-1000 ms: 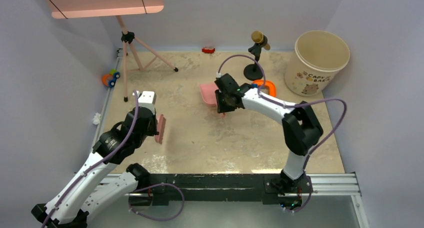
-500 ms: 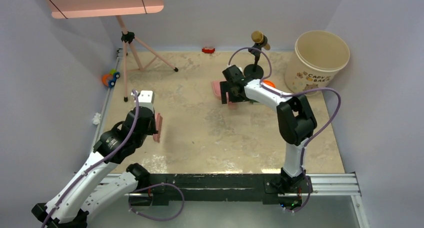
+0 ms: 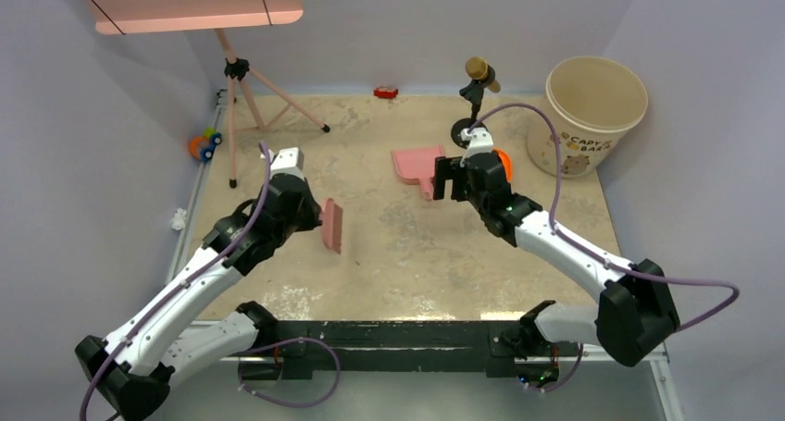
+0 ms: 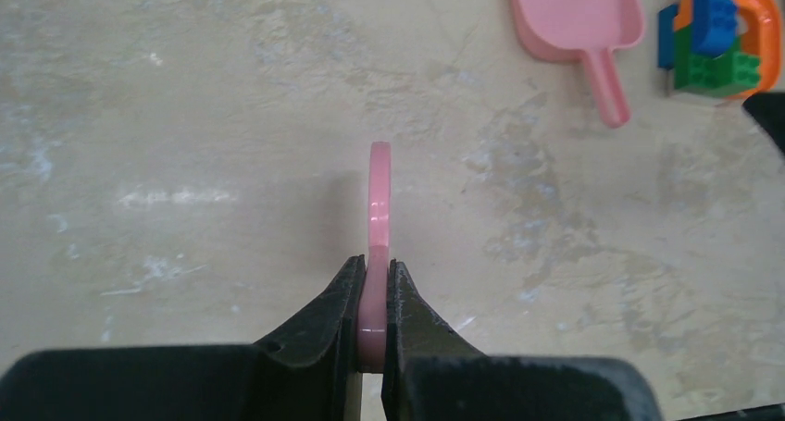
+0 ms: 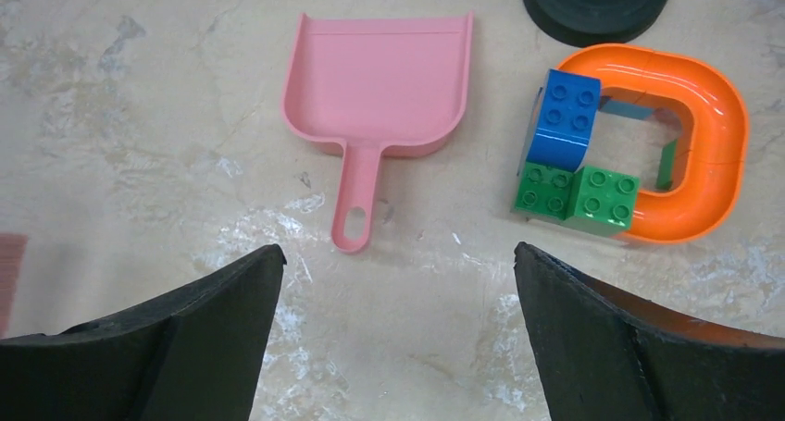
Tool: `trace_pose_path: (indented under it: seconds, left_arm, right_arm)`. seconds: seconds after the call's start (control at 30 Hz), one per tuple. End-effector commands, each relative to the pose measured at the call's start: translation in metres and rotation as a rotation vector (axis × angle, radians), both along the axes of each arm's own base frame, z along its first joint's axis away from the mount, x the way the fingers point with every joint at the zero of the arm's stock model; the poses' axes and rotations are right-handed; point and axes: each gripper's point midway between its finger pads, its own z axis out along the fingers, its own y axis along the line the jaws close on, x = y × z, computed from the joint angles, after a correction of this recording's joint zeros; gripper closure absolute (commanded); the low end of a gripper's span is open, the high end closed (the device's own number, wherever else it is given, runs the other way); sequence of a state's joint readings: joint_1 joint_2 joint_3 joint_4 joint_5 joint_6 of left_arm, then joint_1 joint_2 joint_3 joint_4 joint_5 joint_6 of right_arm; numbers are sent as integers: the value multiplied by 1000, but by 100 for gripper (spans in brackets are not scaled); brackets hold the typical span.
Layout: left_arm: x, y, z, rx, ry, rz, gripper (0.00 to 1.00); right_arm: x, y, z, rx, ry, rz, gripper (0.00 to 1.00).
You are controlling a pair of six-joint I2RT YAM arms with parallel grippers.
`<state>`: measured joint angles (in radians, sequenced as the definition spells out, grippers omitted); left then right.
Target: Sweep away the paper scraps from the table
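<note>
No paper scraps show in any view. My left gripper (image 3: 313,216) (image 4: 375,287) is shut on the thin handle of a pink brush (image 3: 331,225) (image 4: 379,194), held edge-on just above the beige table (image 3: 417,254) left of centre. A pink dustpan (image 3: 417,162) (image 5: 380,79) lies flat on the table with its handle pointing toward my right gripper (image 3: 444,182) (image 5: 398,250). That gripper is open, its jaws wide apart with only bare table between them, just short of the dustpan's handle.
A blue and green block stack (image 5: 569,162) (image 4: 717,55) leans on an orange ring (image 5: 713,143) right of the dustpan. Behind stand a microphone stand (image 3: 475,97), a cream bin (image 3: 597,111), a tripod (image 3: 245,88) and a small red car (image 3: 386,92).
My right gripper opened and let go of the dustpan, which now lies on the table; the arm drew back to the right. My left arm carried the brush rightward toward the centre.
</note>
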<state>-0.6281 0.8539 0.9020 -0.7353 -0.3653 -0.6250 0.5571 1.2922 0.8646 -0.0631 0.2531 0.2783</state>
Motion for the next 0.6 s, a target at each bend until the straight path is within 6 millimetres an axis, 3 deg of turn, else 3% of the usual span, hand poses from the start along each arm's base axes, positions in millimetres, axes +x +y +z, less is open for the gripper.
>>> trace_pose_path:
  seconds: [0.0,0.43,0.57]
  left_arm:
    - [45,-49,47,-264,-116,32,100]
    - [176,-121,119,-390,-272,95,100]
    - [206,-135,110,-467,-248,111,100]
  right_arm:
    - [5,-7,28,93,-186,-51,2]
    - [-2,-30,28,115,-253,-147,1]
    - [-2,-31,28,114,-257,-149,1]
